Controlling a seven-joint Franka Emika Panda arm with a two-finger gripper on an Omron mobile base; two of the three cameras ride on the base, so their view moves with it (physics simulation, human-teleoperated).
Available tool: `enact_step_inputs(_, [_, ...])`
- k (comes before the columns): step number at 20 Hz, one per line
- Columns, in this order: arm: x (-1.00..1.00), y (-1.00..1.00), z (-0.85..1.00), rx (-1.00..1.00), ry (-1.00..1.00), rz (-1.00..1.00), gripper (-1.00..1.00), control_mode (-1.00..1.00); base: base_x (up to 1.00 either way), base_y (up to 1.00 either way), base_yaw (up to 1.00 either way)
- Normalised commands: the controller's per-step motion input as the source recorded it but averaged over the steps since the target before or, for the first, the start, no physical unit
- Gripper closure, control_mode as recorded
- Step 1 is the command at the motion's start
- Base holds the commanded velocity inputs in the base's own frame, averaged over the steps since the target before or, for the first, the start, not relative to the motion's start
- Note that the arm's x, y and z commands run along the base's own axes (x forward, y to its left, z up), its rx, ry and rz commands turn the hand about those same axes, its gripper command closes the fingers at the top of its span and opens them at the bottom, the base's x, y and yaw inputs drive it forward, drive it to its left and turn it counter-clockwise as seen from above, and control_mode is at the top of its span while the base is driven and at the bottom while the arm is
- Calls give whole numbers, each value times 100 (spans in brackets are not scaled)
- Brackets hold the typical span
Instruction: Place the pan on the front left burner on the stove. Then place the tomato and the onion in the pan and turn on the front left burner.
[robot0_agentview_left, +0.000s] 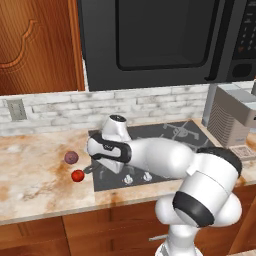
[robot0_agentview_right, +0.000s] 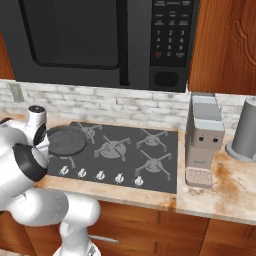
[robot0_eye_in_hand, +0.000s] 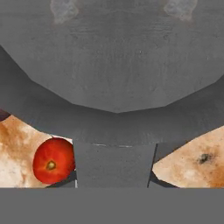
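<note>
So the pan (robot0_agentview_right: 66, 140) is up above the stove (robot0_agentview_right: 150, 165) over the front left burner spot, at the near left corner just behind the row of knobs (robot0_agentview_right: 100, 175). In the hand view the pan's dark inside takes up most of the top, with its short handle (robot0_eye_in_hand: 114, 164) running straight down toward the camera. The claw is pressed together, and by the look of it it's pinching that handle, though the fingertips themselves are hidden so I can't be totally sure. The tomato (robot0_agentview_left: 77, 175) is still out on the table (robot0_agentview_left: 35, 170), just off the stove's left edge. The onion (robot0_agentview_left: 71, 157) sits right behind it, close but not touching. Neither is in the pan.
</note>
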Motion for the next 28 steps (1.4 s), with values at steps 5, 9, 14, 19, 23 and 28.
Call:
enact_step_inputs(5, [23,-4,-21,0,0,3,100,-100,0,0,0])
enact_step_inputs(9, [12,0,-15,0,0,0,100,-100,0,0,0])
enact_step_inputs(14, [17,0,-16,0,0,0,100,-100,0,0,0])
enact_step_inputs(19, [25,0,-18,-2,0,0,100,-100,0,0,0])
enact_step_inputs(23, [19,0,-21,-2,0,1,100,-100,0,0,0])
enact_step_inputs(28, [14,1,-33,-2,3,3,100,-100,0,0,0])
